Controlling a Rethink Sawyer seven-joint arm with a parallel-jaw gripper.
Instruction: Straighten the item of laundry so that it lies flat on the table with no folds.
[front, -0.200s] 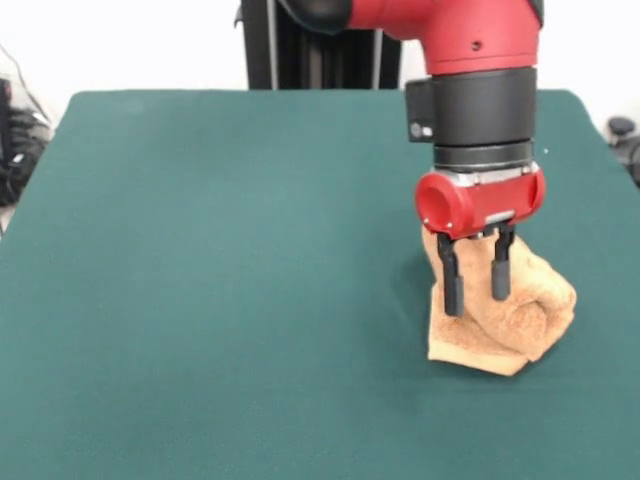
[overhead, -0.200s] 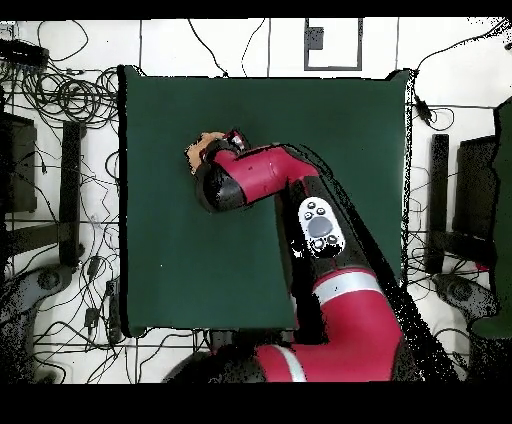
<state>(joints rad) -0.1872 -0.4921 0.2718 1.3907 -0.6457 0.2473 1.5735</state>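
The item of laundry (front, -0.200s: 505, 320) is a tan fluffy towel, bunched into a crumpled heap on the right side of the green table (front, -0.200s: 200, 250). My gripper (front, -0.200s: 476, 302) hangs right over it, and its two black fingers (front, -0.200s: 450, 280) stand apart, open, in front of the cloth. The heap's top reaches up to the gripper's red body. In the overhead view only a small tan part of the laundry (overhead, -0.200s: 203, 150) shows past the arm's wrist (overhead, -0.200s: 225, 185), which hides the gripper.
My red arm (overhead, -0.200s: 330, 240) stretches across the table (overhead, -0.200s: 160, 230) from the bottom edge. Cables and dark equipment (overhead, -0.200s: 60, 100) lie on the floor around the table.
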